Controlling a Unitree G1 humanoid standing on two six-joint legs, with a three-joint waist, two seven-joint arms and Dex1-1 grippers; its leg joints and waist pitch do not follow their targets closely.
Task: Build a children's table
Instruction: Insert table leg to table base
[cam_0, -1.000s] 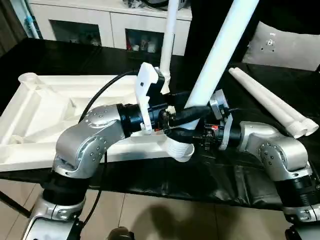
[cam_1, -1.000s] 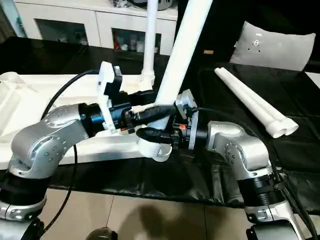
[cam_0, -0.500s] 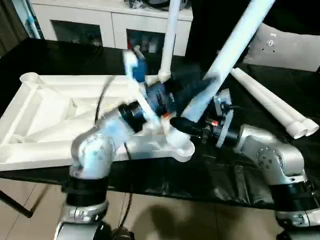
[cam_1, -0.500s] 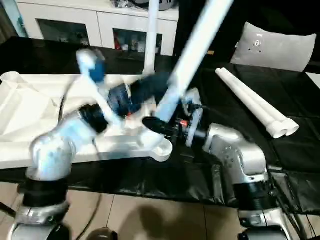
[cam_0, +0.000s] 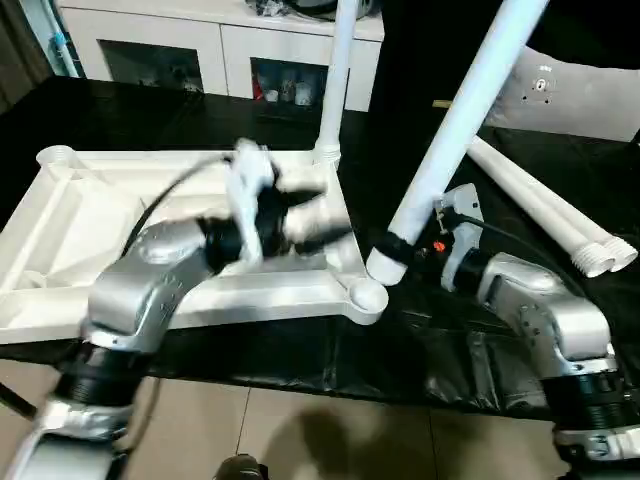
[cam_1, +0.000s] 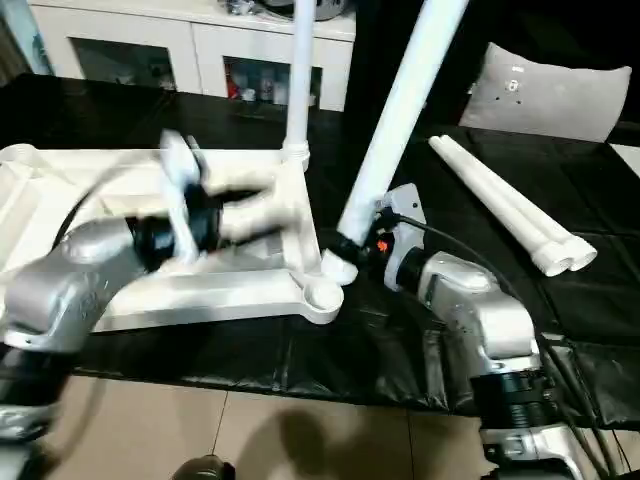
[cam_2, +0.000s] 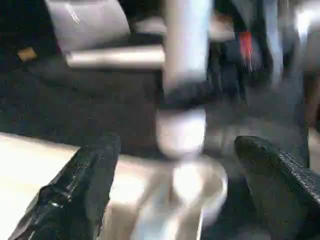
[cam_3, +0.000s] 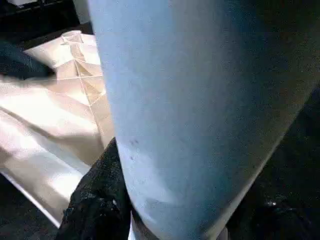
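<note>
left claw (cam_2: 170, 190) let go of leg (cam_0: 455, 130), now wide open over top (cam_0: 60, 230); right claw (cam_0: 395, 250) still grips leg.

No text, label or number seems readable anywhere in these blurred views.

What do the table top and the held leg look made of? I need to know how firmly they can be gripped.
Table top: looks like moulded white plastic, matte, going by its ribbed underside and round corner socket.
Leg, shut in the right hand: a smooth white tube with a slight sheen, probably plastic too, though that is less certain.
</note>
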